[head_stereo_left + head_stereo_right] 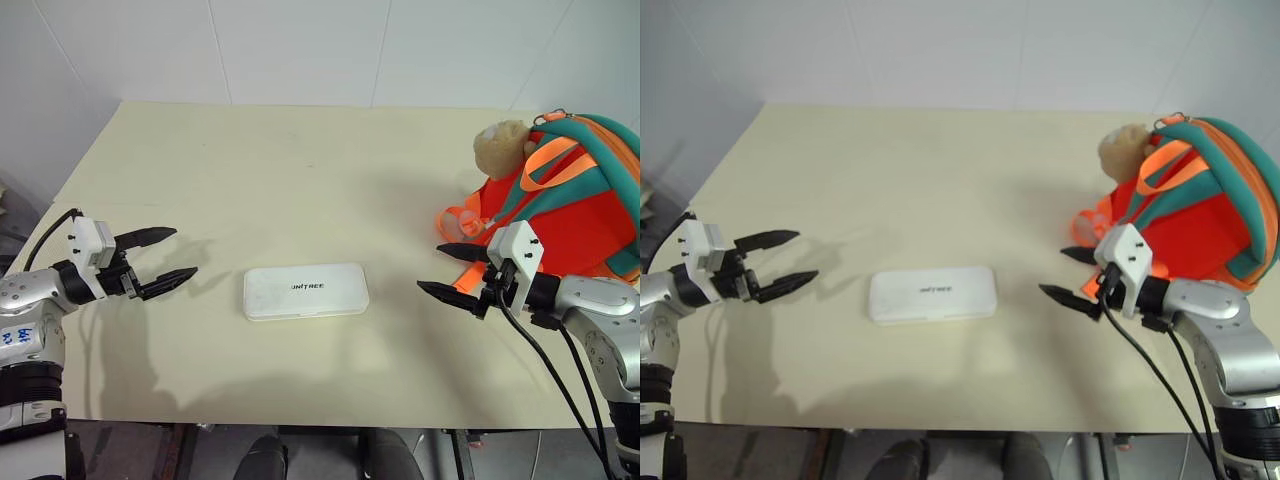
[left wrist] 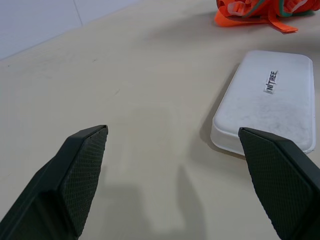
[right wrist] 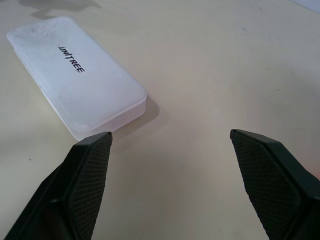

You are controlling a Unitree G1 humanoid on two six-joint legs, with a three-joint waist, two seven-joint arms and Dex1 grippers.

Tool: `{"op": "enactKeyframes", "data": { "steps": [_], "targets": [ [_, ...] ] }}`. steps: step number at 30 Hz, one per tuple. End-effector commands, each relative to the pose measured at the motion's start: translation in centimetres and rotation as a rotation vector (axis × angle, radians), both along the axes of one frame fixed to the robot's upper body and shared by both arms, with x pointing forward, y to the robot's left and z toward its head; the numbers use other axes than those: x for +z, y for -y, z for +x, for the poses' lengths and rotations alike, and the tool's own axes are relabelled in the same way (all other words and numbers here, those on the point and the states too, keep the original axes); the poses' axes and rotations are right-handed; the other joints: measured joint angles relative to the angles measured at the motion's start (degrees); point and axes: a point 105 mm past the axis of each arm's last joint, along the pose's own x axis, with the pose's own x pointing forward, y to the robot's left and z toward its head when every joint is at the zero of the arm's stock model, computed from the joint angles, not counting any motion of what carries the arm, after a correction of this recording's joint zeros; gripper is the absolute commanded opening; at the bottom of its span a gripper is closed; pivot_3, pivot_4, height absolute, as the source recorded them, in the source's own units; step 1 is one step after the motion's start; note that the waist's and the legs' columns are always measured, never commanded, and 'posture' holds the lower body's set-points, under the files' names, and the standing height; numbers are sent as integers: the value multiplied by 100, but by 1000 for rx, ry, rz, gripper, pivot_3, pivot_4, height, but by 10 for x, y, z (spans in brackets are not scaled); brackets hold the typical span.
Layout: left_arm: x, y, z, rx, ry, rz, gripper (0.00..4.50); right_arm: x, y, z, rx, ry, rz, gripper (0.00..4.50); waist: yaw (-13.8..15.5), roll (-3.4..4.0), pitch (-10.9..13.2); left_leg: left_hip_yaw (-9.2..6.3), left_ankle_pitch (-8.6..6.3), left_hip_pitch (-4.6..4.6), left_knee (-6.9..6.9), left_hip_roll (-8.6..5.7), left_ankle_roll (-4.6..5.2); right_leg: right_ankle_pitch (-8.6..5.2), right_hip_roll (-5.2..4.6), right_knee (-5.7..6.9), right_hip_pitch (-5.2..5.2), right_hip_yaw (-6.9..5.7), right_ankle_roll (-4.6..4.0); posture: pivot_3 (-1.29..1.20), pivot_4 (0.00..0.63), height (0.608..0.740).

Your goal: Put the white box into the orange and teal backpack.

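— Where is the white box (image 1: 306,292) found?

— It is laid flat at the counter's (image 1: 300,180) centre, toward six o'clock; the orange and teal backpack (image 1: 575,195) is seen at three o'clock.

— And the pincers?

— The left pincer (image 1: 165,258) at nine o'clock and the right pincer (image 1: 452,272) at three o'clock are both spread wide, nothing held, each apart from the box.
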Motion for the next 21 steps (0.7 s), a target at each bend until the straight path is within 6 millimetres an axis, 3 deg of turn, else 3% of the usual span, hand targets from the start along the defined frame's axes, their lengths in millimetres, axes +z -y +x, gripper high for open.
{"op": "enactKeyframes", "data": {
  "steps": [1, 21],
  "targets": [
    [17, 0, 1, -6, 72, -15, 4470, 17, -13, -2, 48, 72, 25, 4500, 0, 0, 0, 0, 0, 0, 1, 0, 0, 0, 0, 0, 0, 1, 0, 0, 150, 740],
    [4, 15, 0, -25, 34, -35, 4470, 9, -54, 7, 84, 101, 23, 4500, -16, 0, 0, 39, -3, 2, 4, 2, 0, 13, 4, -10, -10, 38, 14, 0, 150, 740]
  ]
}}
